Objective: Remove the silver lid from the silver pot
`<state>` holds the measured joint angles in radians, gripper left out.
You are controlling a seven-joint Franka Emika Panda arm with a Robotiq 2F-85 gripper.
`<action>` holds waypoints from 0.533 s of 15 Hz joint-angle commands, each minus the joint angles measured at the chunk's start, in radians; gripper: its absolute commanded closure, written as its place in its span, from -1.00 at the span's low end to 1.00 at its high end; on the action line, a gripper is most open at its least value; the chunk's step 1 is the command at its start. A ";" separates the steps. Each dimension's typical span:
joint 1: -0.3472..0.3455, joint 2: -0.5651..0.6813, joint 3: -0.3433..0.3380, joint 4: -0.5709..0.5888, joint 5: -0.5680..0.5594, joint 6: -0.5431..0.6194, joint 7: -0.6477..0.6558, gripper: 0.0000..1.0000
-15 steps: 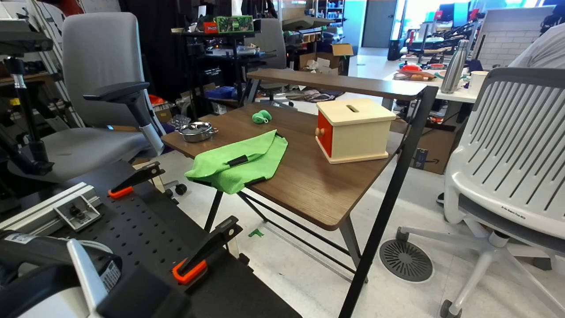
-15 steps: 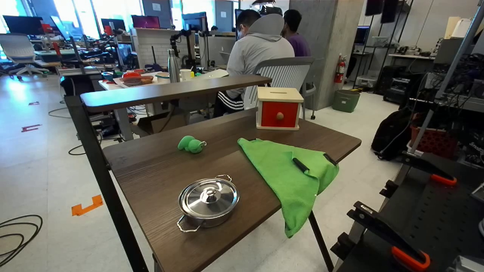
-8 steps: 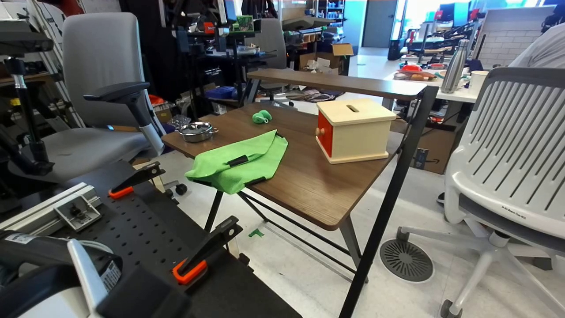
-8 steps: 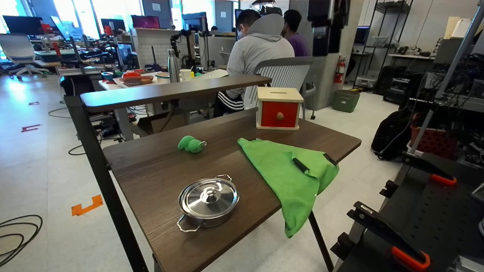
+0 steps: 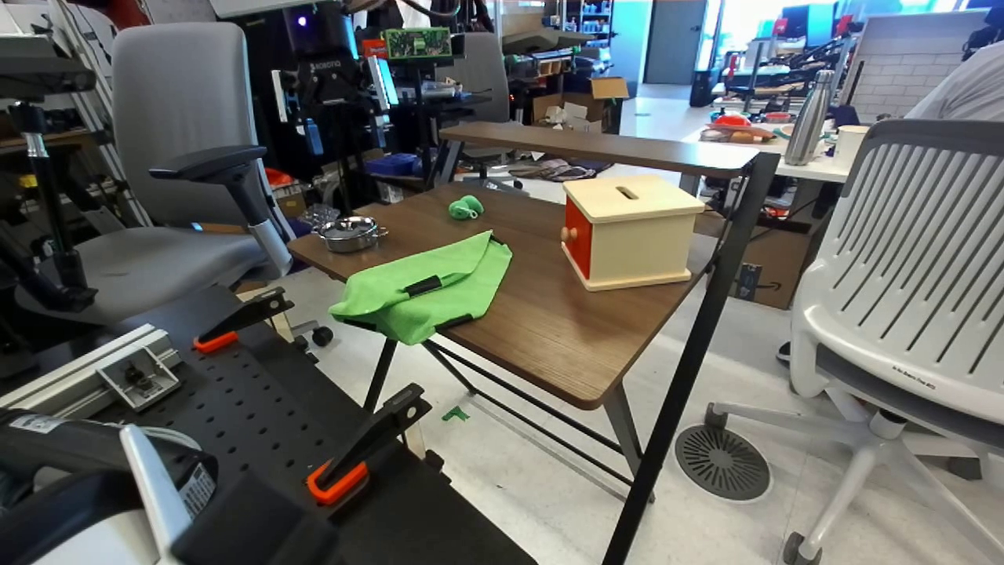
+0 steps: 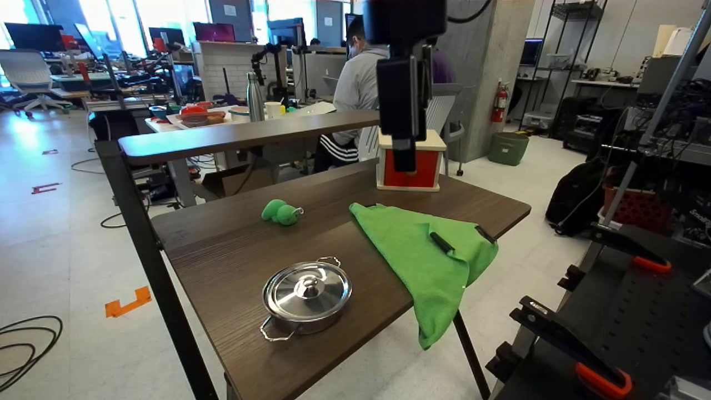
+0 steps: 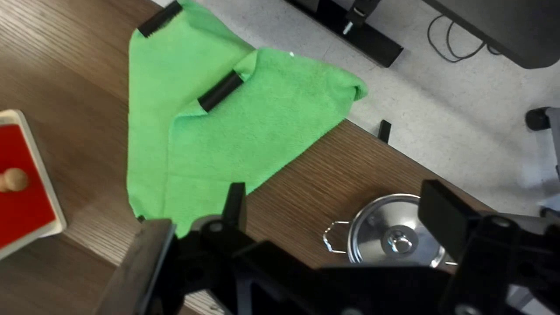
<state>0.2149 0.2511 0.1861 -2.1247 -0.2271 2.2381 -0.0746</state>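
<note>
Gaping wide, hand (image 7: 334, 203) partly hiding silver lid (image 7: 389, 232) on silver pot (image 6: 318, 325), wrist view

Far beyond the jaws, windows (image 6: 172, 12) are glaring white in an exterior view, and off to one side of the jaws a bluish sheen is lying along the shelf (image 6: 166, 145). In the wrist view the lid (image 7: 376, 227) is glinting well below the jaws, and the gripper (image 7: 337, 210) is looking mostly black, its parts nearest the lens blurring.
</note>
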 commanded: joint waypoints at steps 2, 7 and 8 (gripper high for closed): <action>0.006 0.086 0.044 0.062 0.062 0.063 -0.095 -1.00; 0.017 0.179 0.066 0.091 0.050 0.132 -0.171 -1.00; 0.018 0.201 0.071 0.096 0.048 0.142 -0.187 -1.00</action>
<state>0.2261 0.3895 0.2470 -2.0634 -0.1855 2.3437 -0.2041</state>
